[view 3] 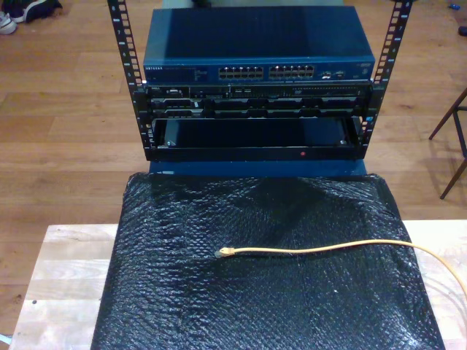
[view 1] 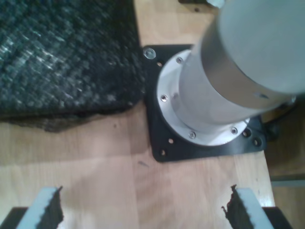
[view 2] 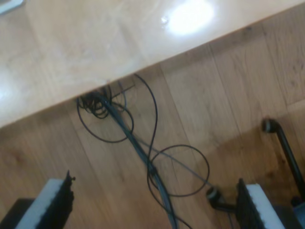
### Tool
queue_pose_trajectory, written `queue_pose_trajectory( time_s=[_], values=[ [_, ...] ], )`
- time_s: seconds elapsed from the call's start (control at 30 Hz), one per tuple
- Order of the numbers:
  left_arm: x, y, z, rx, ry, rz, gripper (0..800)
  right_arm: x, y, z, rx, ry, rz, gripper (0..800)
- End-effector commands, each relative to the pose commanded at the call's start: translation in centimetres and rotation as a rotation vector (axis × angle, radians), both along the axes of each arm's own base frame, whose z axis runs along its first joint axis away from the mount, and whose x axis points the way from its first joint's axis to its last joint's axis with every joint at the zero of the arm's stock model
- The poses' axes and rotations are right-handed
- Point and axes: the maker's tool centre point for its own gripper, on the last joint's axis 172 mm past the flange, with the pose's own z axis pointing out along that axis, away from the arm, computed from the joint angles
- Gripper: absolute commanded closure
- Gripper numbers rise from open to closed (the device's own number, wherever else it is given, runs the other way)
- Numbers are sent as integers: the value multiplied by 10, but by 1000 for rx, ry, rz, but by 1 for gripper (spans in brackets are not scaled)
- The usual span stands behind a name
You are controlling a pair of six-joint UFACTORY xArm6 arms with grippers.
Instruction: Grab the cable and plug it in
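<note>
A: Starting at the fingers: how do they stand?

B: My first gripper (view 1: pixel 142 210) has its fingers (view 1: pixel 47 210) spread wide apart, nothing between them, over bare wooden surface (view 1: pixel 95 157). Just beyond sit an arm's white base (view 1: pixel 209 109) on a black mounting plate (view 1: pixel 164 143) and the edge of a black bubble-textured mat (view 1: pixel 66 52). My second gripper (view 2: pixel 155 205) is likewise released and empty, looking past the surface's edge at the floor (view 2: pixel 228 76) and a tangle of thin black wires (view 2: pixel 138 143).

A: And the cable?

B: In the exterior view the yellow cable (view 3: pixel 328 249) lies on the mat, its plug (view 3: pixel 224 252) near the mat's middle, the cord trailing off toward that view's right. Both grippers are well apart from it.

A: What could go wrong?

B: I'd judge the plug small and the cable limp; a pinch behind the plug may let it droop or twist, so it meets a port crooked. The ports on the blue switch (view 3: pixel 259 44) sit close together, so a wrong socket is easy.

A: Any writing?

B: White lettering at the switch's front corner looks like "NETGEAR", though it is tiny.
</note>
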Motion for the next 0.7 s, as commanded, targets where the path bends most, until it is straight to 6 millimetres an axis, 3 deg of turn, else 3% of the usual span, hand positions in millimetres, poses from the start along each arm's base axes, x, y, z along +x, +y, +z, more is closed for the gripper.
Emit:
queue_pose_trajectory(
  time_s=[0.27,0.53,0.7],
  values=[
    [17,-21,2,-15,-1,-14,0,48,30,28,135,-122,-8,2],
    [24,-27,1,-35,3,-12,0,73,63,30,216,-141,64,2],
    [29,-30,-2,-59,6,-1,0,90,74,33,237,-155,97,2]
  ],
)
